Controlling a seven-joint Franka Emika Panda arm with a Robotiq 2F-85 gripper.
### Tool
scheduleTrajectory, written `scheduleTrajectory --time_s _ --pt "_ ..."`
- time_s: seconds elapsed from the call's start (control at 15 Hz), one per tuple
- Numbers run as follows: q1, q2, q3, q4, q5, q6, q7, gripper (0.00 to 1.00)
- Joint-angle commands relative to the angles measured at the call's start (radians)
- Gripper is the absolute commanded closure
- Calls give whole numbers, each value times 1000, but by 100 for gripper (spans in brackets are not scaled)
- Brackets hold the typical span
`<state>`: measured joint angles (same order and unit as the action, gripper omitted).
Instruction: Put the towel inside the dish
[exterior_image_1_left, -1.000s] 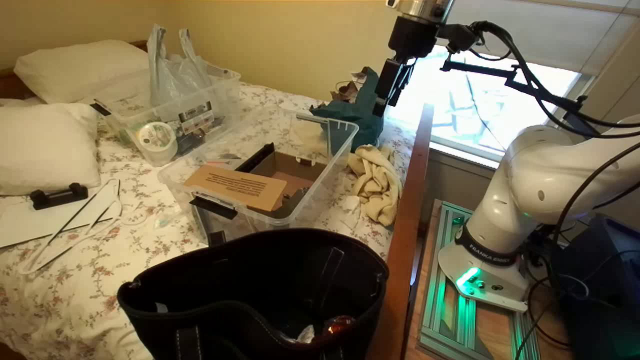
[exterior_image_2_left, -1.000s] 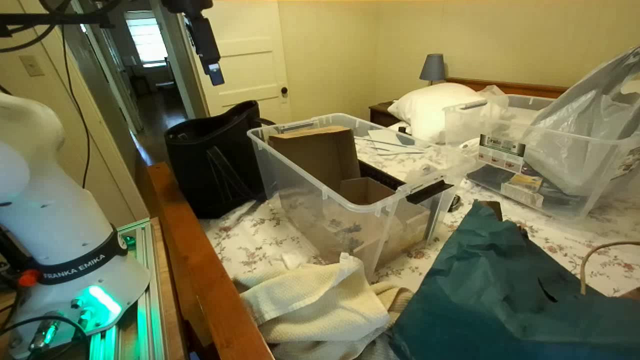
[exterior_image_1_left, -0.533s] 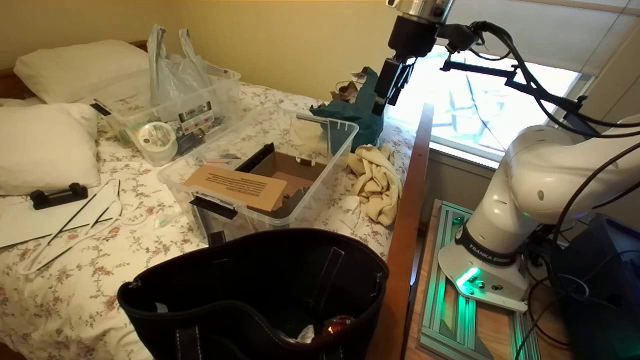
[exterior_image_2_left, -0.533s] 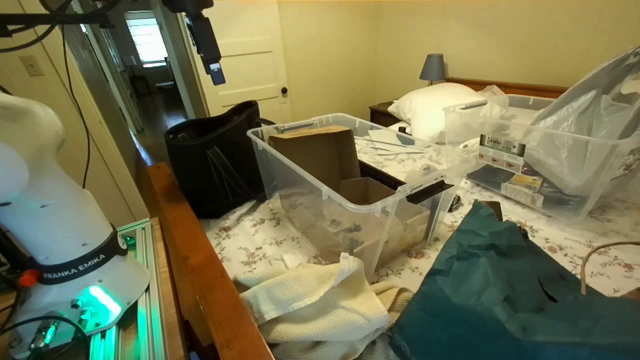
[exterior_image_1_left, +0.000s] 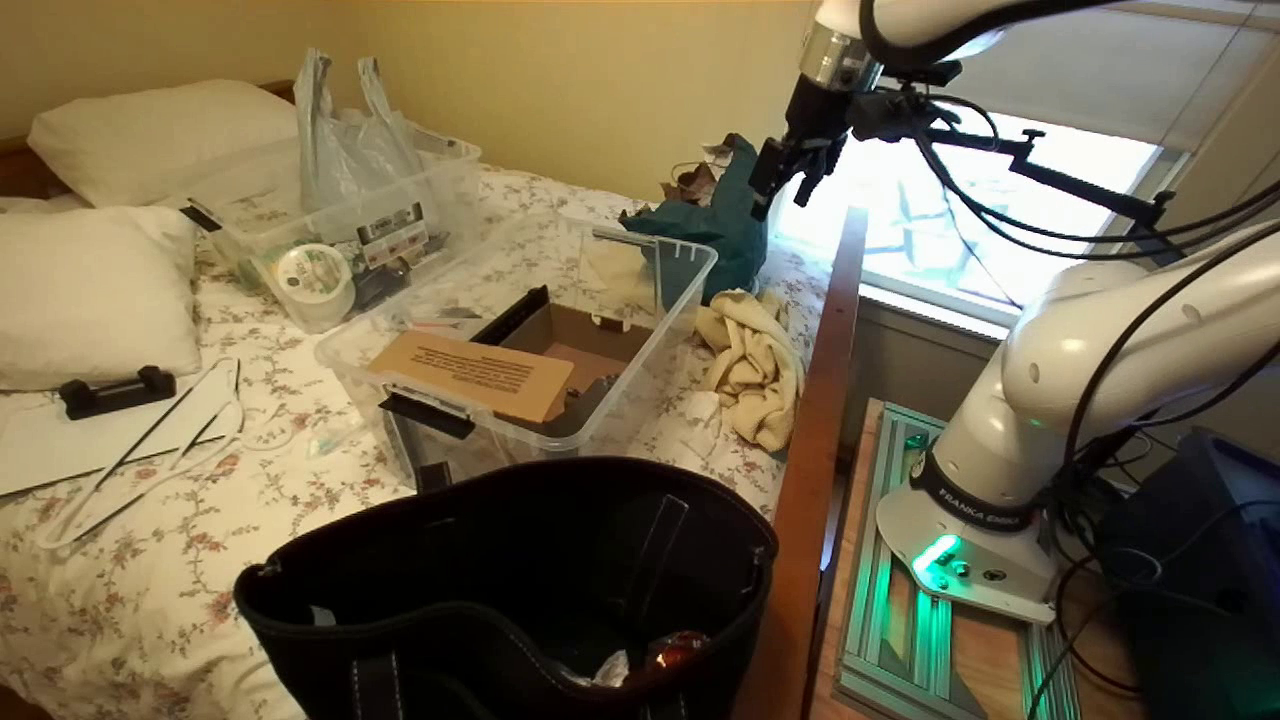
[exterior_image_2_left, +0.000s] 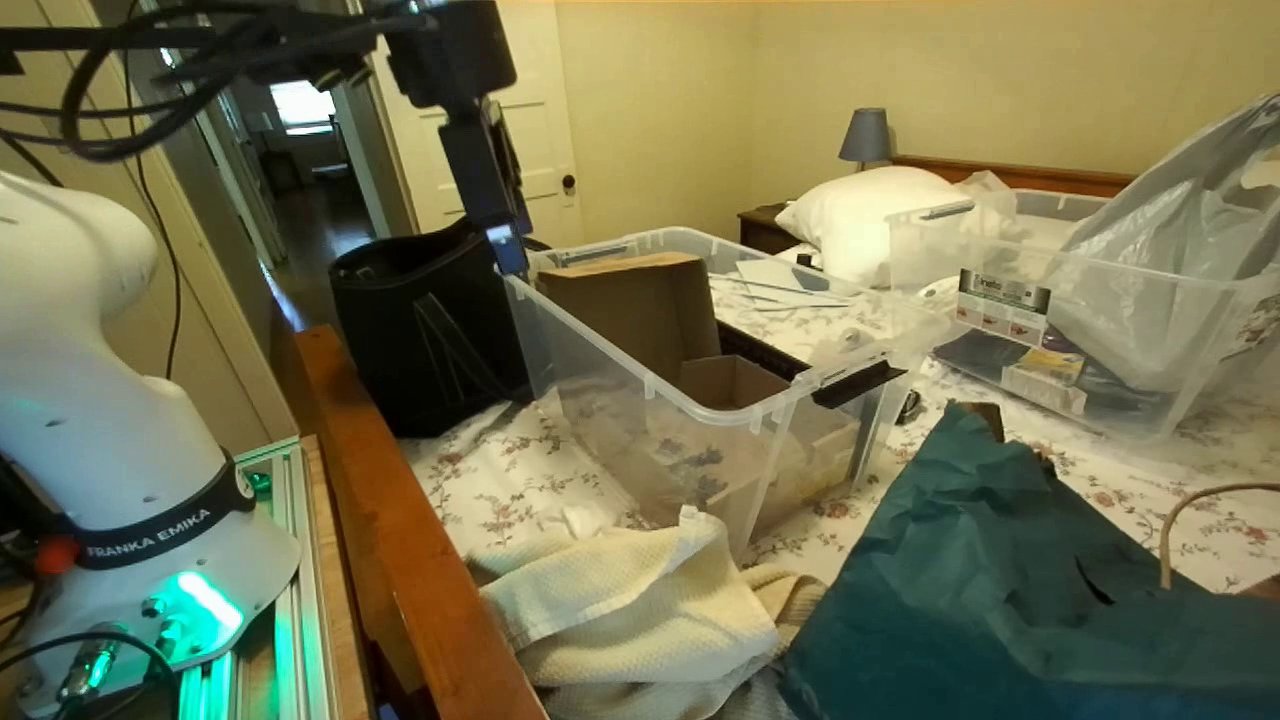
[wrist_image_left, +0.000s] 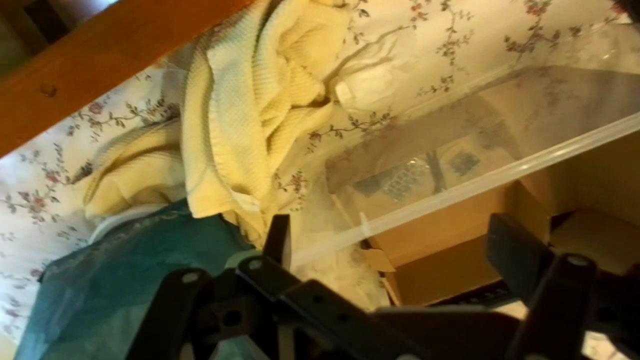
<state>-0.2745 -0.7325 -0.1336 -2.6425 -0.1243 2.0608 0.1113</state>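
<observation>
The Robotiq gripper (wrist_image_left: 392, 240) hangs above the floral bedspread (wrist_image_left: 480, 30), its jaws well apart. Below it, the cream textured towel (wrist_image_left: 245, 110) lies crumpled between the clear plastic storage bin (wrist_image_left: 500, 176) and the wooden footboard (wrist_image_left: 100, 65), just beside the teal bag (wrist_image_left: 145, 270). In an exterior view, an open cardboard box (exterior_image_1_left: 470, 375) sits in the bin; a black fabric tote (exterior_image_1_left: 440, 660) stands on the near side, and at far left a grey plastic bag (exterior_image_1_left: 345, 165) fills part of a second clear bin (exterior_image_1_left: 450, 195).

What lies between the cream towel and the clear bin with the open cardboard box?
The wrist view shows floral bedspread there, plus a crumpled white scrap, material unclear, right by the towel.
</observation>
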Motion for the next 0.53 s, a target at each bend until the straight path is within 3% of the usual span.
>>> scheduleTrajectory --time_s 0.0,0.33,0.47 --pt "-68 134 -32 -27 -85 82 9 0" --pt "-136 346 -63 -83 -193 326 41 0" --pt "-119 438 -112 -86 -111 399 11 0"
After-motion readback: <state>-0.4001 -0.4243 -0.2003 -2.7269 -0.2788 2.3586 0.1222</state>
